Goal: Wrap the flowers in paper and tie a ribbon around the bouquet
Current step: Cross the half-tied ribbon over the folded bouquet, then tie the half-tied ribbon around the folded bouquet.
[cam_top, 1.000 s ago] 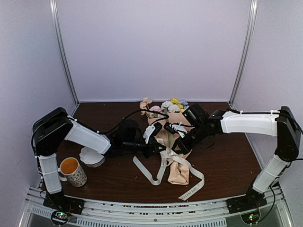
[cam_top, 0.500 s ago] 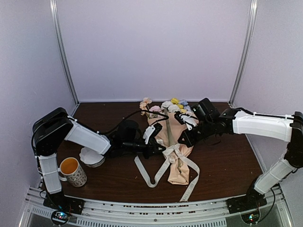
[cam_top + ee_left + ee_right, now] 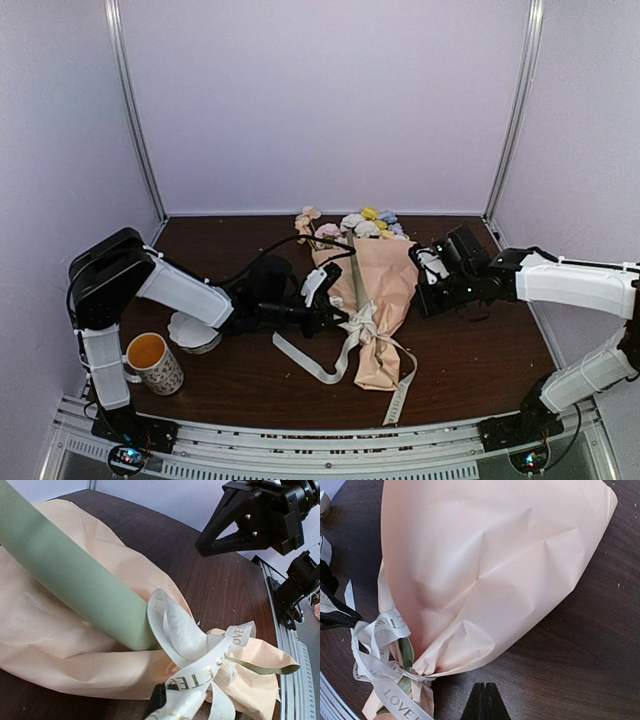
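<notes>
Now left hand (image 3: 337,313) pinched shut on ribbon (image 3: 180,630) at bouquet (image 3: 385,280) neck; right hand (image 3: 485,702) shut, empty, right of bouquet. Tighten knot gently, sparing paper (image 3: 495,555).

Matt creased paper (image 3: 485,570), seemingly satin ribbon (image 3: 172,627)

1. A patterned mug (image 3: 155,363) with an orange-yellow inside stands upright on the dark brown table (image 3: 480,345).
2. A small white bowl (image 3: 193,332) sits just beside the mug, toward the middle of the table.
3. A metal rail (image 3: 300,455) runs along the table edge, in front of the mug.
4. Pale walls (image 3: 320,100) rise behind the mug.
</notes>
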`<state>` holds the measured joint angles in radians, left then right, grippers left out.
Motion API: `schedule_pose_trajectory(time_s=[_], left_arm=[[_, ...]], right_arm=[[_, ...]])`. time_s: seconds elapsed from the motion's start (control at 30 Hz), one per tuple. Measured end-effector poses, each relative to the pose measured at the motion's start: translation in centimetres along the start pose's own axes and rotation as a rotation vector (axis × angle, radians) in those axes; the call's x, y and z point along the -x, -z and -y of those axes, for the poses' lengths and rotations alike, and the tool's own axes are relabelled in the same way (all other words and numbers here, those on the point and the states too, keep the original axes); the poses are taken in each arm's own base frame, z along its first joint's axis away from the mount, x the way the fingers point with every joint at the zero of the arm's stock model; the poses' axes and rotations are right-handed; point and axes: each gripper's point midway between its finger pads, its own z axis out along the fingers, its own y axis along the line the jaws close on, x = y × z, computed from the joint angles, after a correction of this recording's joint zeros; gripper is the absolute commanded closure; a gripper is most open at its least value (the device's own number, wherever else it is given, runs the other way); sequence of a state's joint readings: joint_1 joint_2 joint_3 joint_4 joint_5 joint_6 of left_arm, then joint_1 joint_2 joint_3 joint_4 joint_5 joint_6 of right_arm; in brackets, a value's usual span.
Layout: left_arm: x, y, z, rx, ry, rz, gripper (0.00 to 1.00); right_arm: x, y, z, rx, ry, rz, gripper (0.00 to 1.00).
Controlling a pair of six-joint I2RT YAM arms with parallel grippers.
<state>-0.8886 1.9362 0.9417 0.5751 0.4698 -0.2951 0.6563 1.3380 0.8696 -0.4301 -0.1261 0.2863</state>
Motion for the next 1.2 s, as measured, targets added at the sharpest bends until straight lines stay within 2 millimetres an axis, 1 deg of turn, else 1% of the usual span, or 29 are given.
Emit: schedule_pose_trajectory(time_s=[0.03, 0.1, 0.17, 0.23, 0.27, 0.33, 0.43, 0.53, 0.6, 0.73, 0.8, 0.83, 0.93, 1.0, 1.13, 1.2], left_arm=[[0.0, 0.0, 0.0, -0.001, 0.0, 0.0, 1.0], [0.0, 0.0, 0.1, -0.004, 0.0, -0.001, 1.0], [-0.1, 0.0, 0.1, -0.005, 0.001, -0.002, 1.0], [-0.1, 0.0, 0.1, -0.006, 0.001, -0.003, 1.0], [-0.1, 0.0, 0.1, -0.006, 0.002, -0.003, 1.0], [-0.1, 0.0, 0.1, -0.006, 0.003, -0.003, 1.0], [-0.1, 0.0, 0.1, -0.006, 0.005, -0.004, 1.0], [-0.2, 0.0, 0.1, -0.006, 0.006, -0.004, 1.0], [-0.2, -0.1, 0.1, -0.006, 0.006, -0.004, 1.0], [-0.2, -0.1, 0.1, -0.007, 0.006, -0.005, 1.0], [-0.2, -0.1, 0.1, -0.007, 0.006, -0.006, 1.0], [-0.2, -0.1, 0.1, -0.007, 0.007, -0.006, 1.0], [-0.3, -0.1, 0.1, -0.008, 0.007, -0.006, 1.0], [-0.3, -0.1, 0.1, -0.009, 0.008, -0.007, 1.0], [-0.3, -0.1, 0.1, -0.01, 0.009, -0.007, 1.0], [-0.3, -0.1, 0.1, -0.012, 0.009, -0.007, 1.0]], right_arm=[[-0.4, -0.1, 0.0, 0.002, -0.007, -0.007, 1.0], [-1.1, -0.3, -0.2, 0.027, -0.014, -0.019, 0.83], [-1.2, -0.5, -0.8, 0.065, -0.027, -0.017, 0.65], [-0.7, -0.5, -1.8, 0.119, -0.043, 0.001, 0.52], [0.0, -0.5, -2.5, 0.158, -0.046, 0.024, 0.46], [1.2, -0.6, -3.8, 0.225, -0.072, 0.064, 0.42], [2.5, -1.0, -5.4, 0.309, -0.108, 0.115, 0.4], [2.8, -1.8, -6.5, 0.362, -0.135, 0.122, 0.39], [2.7, -2.5, -6.9, 0.377, -0.145, 0.115, 0.39], [1.9, -3.7, -7.2, 0.381, -0.153, 0.082, 0.39], [1.4, -4.1, -7.3, 0.378, -0.152, 0.065, 0.41], [1.2, -4.4, -7.4, 0.377, -0.151, 0.058, 0.44], [0.7, -4.9, -7.3, 0.369, -0.152, 0.04, 0.6], [0.5, -5.1, -7.2, 0.358, -0.153, 0.034, 0.69], [0.4, -5.3, -6.7, 0.324, -0.161, 0.033, 0.83], [0.4, -5.4, -6.5, 0.314, -0.163, 0.035, 0.88]])
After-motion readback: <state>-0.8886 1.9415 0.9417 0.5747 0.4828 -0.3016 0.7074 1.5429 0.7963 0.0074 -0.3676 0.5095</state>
